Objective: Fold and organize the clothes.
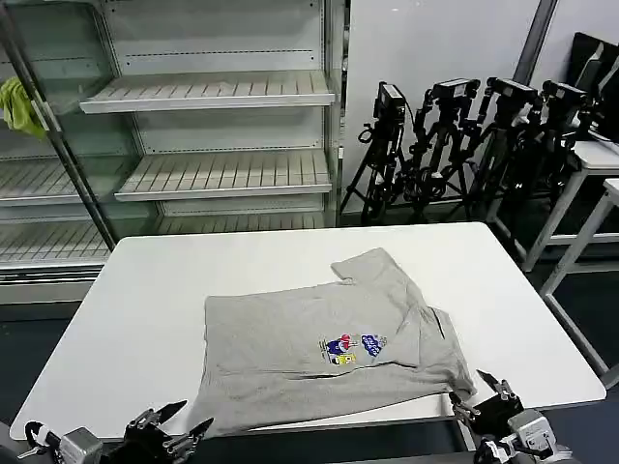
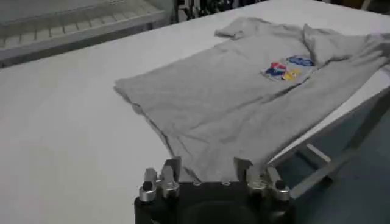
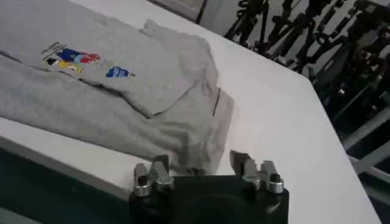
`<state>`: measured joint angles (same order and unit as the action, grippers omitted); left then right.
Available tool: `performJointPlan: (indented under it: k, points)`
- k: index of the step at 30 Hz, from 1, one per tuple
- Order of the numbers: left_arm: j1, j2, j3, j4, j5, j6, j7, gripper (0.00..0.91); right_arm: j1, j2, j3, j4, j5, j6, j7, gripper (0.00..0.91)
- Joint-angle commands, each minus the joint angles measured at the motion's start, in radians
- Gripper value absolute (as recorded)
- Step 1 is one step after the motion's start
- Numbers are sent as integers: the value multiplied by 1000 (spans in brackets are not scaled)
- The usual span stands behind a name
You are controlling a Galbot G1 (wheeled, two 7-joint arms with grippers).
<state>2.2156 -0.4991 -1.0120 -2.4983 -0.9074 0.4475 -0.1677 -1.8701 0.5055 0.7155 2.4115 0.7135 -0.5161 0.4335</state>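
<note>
Head view | soft grey cotton T-shirt [image 1: 319, 358] rumpled on table [image 1: 145, 309] | both jaws open, empty

One grey T-shirt [image 1: 329, 358], one white table [image 1: 164, 290], two grippers: left gripper [image 1: 174, 430], right gripper [image 1: 484, 391]; one yellow-green rag [image 1: 19, 104].
</note>
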Motion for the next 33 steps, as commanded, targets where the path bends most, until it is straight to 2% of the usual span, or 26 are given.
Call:
performJointPlan:
  k: [1,3,7,10,12,13,14,16,17,18,21,27,33]
  points:
    - [-186,41,-75,10,-75,-7,-30,907,170,6,53,-1,56,26,-2,907]
    - [-277,57,-48,78,-85,-20,-4,907,246,24,23,-49,40,61,-47,907]
    - [-428,80,17,214,-98,-41,59,907,511,93,-118,-203,19,95,-108,907]
    - [-471,136,53,309,-103,-70,91,907,699,112,-279,-319,24,109,-113,907]
    - [-505,219,102,396,-100,-108,106,907,856,122,-424,-416,26,118,-118,907]
    - [-515,244,111,426,-99,-113,110,907,900,126,-456,-452,26,119,-119,907]
    - [-536,273,143,466,-98,-117,116,907,967,139,-513,-502,29,121,-120,907]
    - [-655,285,271,526,-98,-120,126,907,1092,175,-606,-580,33,124,-117,907]
    - [-851,251,452,548,-105,-106,121,907,1154,206,-660,-629,42,124,-112,907]
    - [-926,220,569,565,-113,-100,112,907,1174,216,-685,-656,46,124,-108,907]
    - [-1133,137,744,605,-109,-83,101,907,1330,297,-788,-789,57,124,-109,907]
    - [-1270,5,860,698,-54,-64,102,907,1463,419,-875,-961,50,134,-159,907]
    - [-1361,-97,909,755,-21,-41,102,907,1518,519,-908,-1086,15,151,-196,907]
